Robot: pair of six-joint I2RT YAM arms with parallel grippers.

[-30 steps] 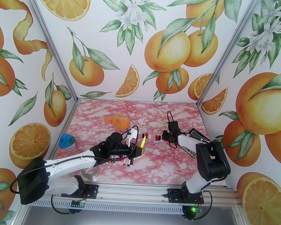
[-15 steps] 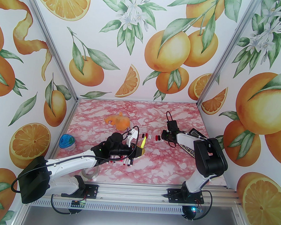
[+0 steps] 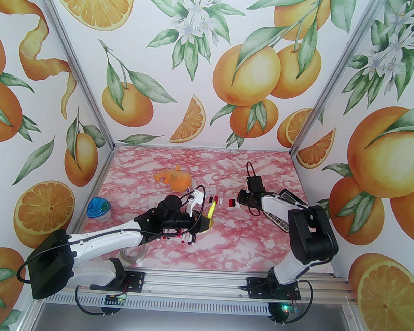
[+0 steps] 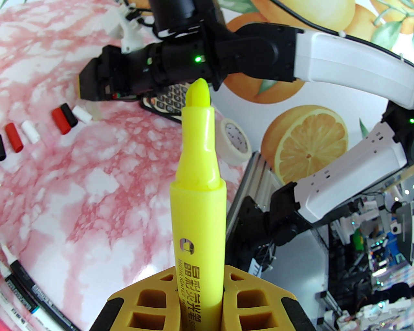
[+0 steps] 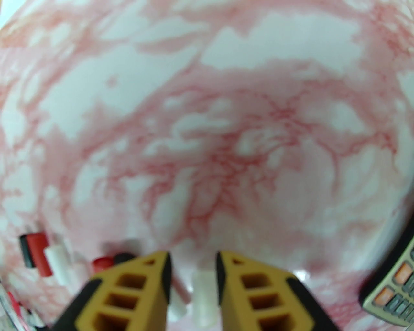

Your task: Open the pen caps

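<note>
Highlighter [image 4: 197, 210] lengthwise between clamped left fingers [image 4: 155, 291], tip outward; right fingers [image 5: 252, 291] slightly apart.

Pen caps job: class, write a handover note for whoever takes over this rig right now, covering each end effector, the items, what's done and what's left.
Left end effector: shut on the yellow highlighter, its tip bare.
Right end effector: open over a pale cap lying on the table.
Loose caps: red, white and black, in a row.
Other pens: lying together nearer the front.
Done: highlighter uncapped.
Left: check the other pens for caps, then set the highlighter down.
</note>
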